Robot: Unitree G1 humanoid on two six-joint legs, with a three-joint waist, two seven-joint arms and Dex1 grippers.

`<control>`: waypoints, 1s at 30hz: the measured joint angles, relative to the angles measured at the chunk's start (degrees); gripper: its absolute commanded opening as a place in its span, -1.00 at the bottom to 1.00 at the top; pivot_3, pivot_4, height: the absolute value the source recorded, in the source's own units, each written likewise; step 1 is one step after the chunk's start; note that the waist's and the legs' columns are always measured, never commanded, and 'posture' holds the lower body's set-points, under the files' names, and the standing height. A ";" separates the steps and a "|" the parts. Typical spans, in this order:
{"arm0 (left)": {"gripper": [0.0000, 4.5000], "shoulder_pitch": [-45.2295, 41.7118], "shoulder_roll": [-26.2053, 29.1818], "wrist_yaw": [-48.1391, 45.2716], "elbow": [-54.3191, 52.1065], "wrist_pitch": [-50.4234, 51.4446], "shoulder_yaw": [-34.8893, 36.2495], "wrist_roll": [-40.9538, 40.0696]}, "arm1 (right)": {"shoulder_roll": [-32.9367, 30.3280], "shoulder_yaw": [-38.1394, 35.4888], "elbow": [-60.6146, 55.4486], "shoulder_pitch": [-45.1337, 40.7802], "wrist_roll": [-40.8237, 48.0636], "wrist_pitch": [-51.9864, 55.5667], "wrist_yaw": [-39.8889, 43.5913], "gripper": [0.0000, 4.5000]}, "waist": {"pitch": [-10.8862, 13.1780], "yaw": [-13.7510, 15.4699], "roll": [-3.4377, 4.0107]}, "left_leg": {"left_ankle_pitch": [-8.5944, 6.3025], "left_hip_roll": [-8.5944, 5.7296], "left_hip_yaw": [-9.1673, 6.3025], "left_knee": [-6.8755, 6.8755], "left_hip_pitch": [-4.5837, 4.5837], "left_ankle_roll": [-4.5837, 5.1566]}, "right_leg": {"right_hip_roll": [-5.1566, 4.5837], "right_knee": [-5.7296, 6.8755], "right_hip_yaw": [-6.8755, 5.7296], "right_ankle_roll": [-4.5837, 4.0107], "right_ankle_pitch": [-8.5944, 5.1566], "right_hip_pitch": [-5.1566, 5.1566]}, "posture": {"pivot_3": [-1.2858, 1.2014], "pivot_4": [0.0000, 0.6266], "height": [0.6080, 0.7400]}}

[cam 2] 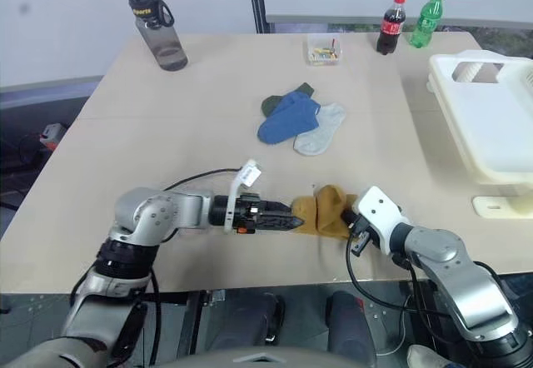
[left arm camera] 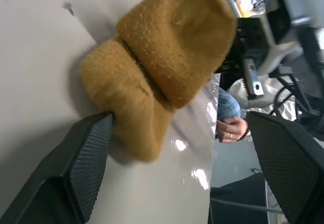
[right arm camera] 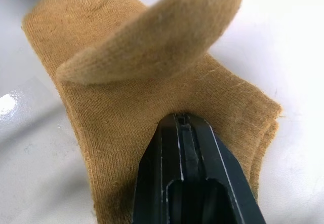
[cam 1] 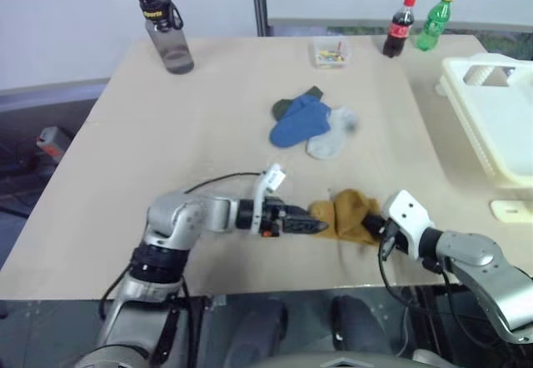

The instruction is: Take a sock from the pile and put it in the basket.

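Mustard sock lying between both grippers

The right gripper (right arm camera: 183,127) is pinching the sock (cam 1: 350,216) closed; the left gripper (left arm camera: 177,153) is wide open but closing, one finger (left arm camera: 88,158) touching the sock.

beige table (cam 1: 208,135), pale wall (cam 1: 75,18)

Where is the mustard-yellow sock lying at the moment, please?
In the head views the sock lies near the table's front edge, between the left gripper and the right gripper, nearer than the pile.
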 measured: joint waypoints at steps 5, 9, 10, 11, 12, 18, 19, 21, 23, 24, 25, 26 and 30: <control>0.22 -0.51 -6.01 3.05 4.22 2.86 2.19 -0.71 | 0.41 0.88 -0.22 -0.54 -0.43 0.33 -0.10 -1.00 | -0.02 -0.13 -0.03 | 0.01 0.01 0.00 0.01 0.01 -0.02 | 0.02 0.01 -0.01 0.00 0.00 0.00 | 0.03 -0.52 1.00; -0.57 -0.74 -5.67 3.83 4.60 4.48 5.65 -1.37 | 1.79 3.25 0.43 -2.86 -1.21 0.68 -0.15 -1.00 | -0.02 -0.80 -0.03 | 0.01 0.07 -0.01 -0.01 0.02 -0.02 | 0.06 0.04 -0.01 0.00 -0.01 -0.01 | 0.03 -0.52 1.00; -0.77 -0.74 -5.01 3.85 4.60 5.08 6.44 -1.47 | 2.66 4.21 1.15 -4.10 -1.39 0.70 -0.16 -1.00 | -0.02 -1.12 -0.03 | 0.01 0.06 0.00 -0.01 0.02 -0.02 | 0.07 0.03 0.00 0.00 0.00 -0.01 | 0.03 -0.52 1.00; -0.98 -0.76 -4.48 3.87 4.58 5.32 6.96 -1.57 | 3.11 4.81 1.45 -4.82 -1.56 0.69 -0.16 -1.00 | -0.02 -1.21 -0.02 | 0.01 0.06 0.00 0.00 0.02 -0.02 | 0.06 0.04 0.00 0.00 0.00 -0.01 | 0.03 -0.52 1.00; -0.98 -0.75 -3.98 3.91 4.55 5.55 7.46 -1.74 | 3.39 5.48 1.66 -5.43 -1.77 0.68 -0.15 -1.00 | -0.02 -1.20 -0.02 | 0.01 0.06 0.00 0.00 0.02 -0.03 | 0.06 0.04 -0.01 0.00 0.00 -0.01 | 0.03 -0.52 1.00; -0.98 -0.43 2.73 3.48 3.50 6.90 11.61 -2.88 | 6.47 10.72 4.84 -11.33 -3.16 0.64 0.84 -1.00 | -0.01 -1.25 -0.03 | 0.06 0.04 -0.02 -0.02 -0.02 -0.14 | 0.06 0.03 -0.01 -0.18 0.11 -0.07 | 0.03 -0.52 1.00; -0.98 -0.34 3.17 3.36 3.29 7.00 11.66 -3.02 | 6.80 11.06 5.19 -11.83 -3.26 0.63 0.99 -1.00 | -0.01 -1.20 -0.03 | 0.06 0.02 -0.01 -0.02 -0.04 -0.15 | 0.05 0.02 0.00 -0.19 0.11 -0.07 | 0.03 -0.52 1.00; -0.98 0.06 3.90 2.52 2.07 6.87 11.68 -3.54 | 7.47 12.03 6.16 -13.16 -3.33 0.58 1.25 -1.00 | -0.01 -1.18 -0.03 | 0.11 -0.01 -0.02 -0.02 -0.06 -0.24 | 0.01 0.01 0.00 -0.19 0.11 -0.07 | 0.03 -0.52 1.00; -0.98 0.05 3.88 2.00 1.46 6.40 11.92 -4.14 | 7.76 12.37 6.61 -13.71 -3.39 0.52 1.46 -1.00 | -0.01 -1.14 -0.03 | 0.11 -0.03 -0.02 -0.03 -0.06 -0.25 | 0.00 0.01 0.00 -0.20 0.11 -0.08 | 0.03 -0.52 1.00; -0.98 0.04 3.62 1.77 1.46 6.32 12.30 -4.71 | 7.77 12.46 6.76 -13.85 -3.44 0.40 1.63 -1.00 | -0.01 -1.13 -0.03 | 0.11 -0.03 -0.02 -0.03 -0.07 -0.25 | 0.00 0.01 -0.01 -0.20 0.11 -0.09 | 0.03 -0.52 1.00; -0.98 -0.01 2.87 1.59 1.49 6.30 12.80 -5.24 | 7.77 12.47 7.02 -13.90 -3.49 0.13 1.84 -1.00 | -0.01 -1.12 -0.03 | 0.11 -0.03 -0.02 -0.04 -0.07 -0.25 | -0.01 0.01 -0.01 -0.20 0.11 -0.09 | 0.03 -0.52 1.00; -0.98 -0.13 1.75 1.45 1.52 6.27 13.07 -5.74 | 7.77 12.47 7.24 -13.96 -3.53 -0.06 1.97 -1.00 | -0.01 -1.12 -0.03 | 0.11 -0.03 -0.02 -0.04 -0.07 -0.25 | -0.01 0.00 -0.01 -0.19 0.11 -0.08 | 0.03 -0.52 1.00; -0.98 -0.92 -4.01 1.48 2.57 5.86 12.68 -6.02 | 7.84 12.40 7.49 -13.92 -3.53 -0.31 2.11 -1.00 | -0.01 -1.12 -0.03 | 0.11 -0.03 -0.02 -0.04 -0.06 -0.25 | 0.00 0.00 -0.01 -0.19 0.11 -0.08 | 0.03 -0.52 1.00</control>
